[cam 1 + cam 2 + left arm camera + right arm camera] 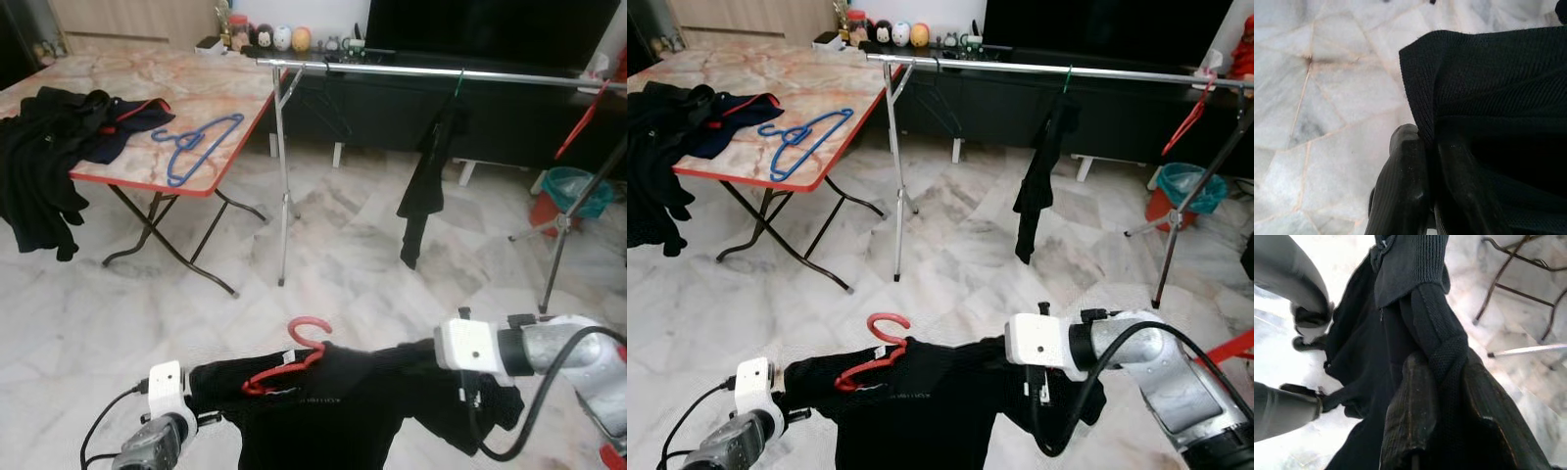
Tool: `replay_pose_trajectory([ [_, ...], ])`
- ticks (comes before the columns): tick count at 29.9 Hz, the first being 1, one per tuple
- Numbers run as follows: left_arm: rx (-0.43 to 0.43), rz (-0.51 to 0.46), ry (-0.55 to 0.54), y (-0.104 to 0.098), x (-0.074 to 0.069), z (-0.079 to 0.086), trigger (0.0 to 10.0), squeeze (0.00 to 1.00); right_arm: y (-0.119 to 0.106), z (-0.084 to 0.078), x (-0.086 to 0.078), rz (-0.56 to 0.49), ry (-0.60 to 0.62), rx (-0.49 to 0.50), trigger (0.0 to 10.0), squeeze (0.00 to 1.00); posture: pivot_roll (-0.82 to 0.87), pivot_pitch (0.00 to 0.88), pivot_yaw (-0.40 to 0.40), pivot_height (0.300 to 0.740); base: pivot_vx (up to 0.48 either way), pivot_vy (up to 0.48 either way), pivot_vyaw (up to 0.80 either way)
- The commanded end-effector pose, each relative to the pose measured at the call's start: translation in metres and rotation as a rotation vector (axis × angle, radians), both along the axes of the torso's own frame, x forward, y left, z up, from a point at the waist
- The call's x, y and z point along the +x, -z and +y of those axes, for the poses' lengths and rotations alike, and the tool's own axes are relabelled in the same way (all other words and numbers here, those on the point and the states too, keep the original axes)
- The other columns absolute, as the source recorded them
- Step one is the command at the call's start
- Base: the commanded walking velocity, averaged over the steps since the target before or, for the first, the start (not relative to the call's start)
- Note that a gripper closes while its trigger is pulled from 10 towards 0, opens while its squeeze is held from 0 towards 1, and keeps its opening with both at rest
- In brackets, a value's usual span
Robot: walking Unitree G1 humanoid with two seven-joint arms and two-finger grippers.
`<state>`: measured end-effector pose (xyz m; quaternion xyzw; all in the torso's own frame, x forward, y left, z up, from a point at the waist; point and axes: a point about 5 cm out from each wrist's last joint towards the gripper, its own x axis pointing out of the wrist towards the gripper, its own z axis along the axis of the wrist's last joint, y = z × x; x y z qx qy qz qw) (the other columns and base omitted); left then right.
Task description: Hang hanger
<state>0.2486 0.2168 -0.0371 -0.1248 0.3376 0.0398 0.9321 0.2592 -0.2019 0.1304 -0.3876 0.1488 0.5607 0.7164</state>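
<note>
From the head, our paired eye views look forward and down, sharing the clothes rail (441, 72). Our wrist views sit close against the black garment (1498, 88).

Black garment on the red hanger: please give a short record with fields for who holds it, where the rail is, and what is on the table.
held item: black garment on red hanger
left gripper: shut on one edge of the garment
right gripper: shut on the other edge
clothes rail: ahead, a dark garment already hanging
folding table: ahead left, holds blue hanger and dark clothes
floor: pale marble tiles
</note>
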Motion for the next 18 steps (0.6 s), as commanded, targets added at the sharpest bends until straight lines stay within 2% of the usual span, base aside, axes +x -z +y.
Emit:
replay_pose_trajectory([
  [1,0.002,-0.012,-0.023,-0.002,0.001,0.007,10.0,0.0,-0.007,-0.001,0.004,-0.044,0.012,0.004,10.0,0.0,-0.08,0.021,-0.038,0.74,0.0,0.0,0.0],
  [9,-0.045,-0.102,0.007,-0.017,0.02,-0.001,10.0,0.0,0.006,0.011,-0.001,-0.034,0.002,0.03,10.0,0.0,-0.08,0.022,-0.04,0.74,0.0,0.0,0.0],
  [15,-0.095,-0.235,0.04,-0.042,0.047,-0.01,10.0,0.0,0.022,0.024,-0.004,-0.017,0.014,0.054,10.0,0.0,-0.07,0.022,-0.04,0.74,0.0,0.0,0.0],
  [18,-0.132,-0.289,0.064,-0.054,0.058,-0.014,10.0,0.0,0.027,0.023,-0.001,-0.045,0.039,0.019,10.0,0.0,-0.07,0.021,-0.039,0.74,0.0,0.0,0.0],
])
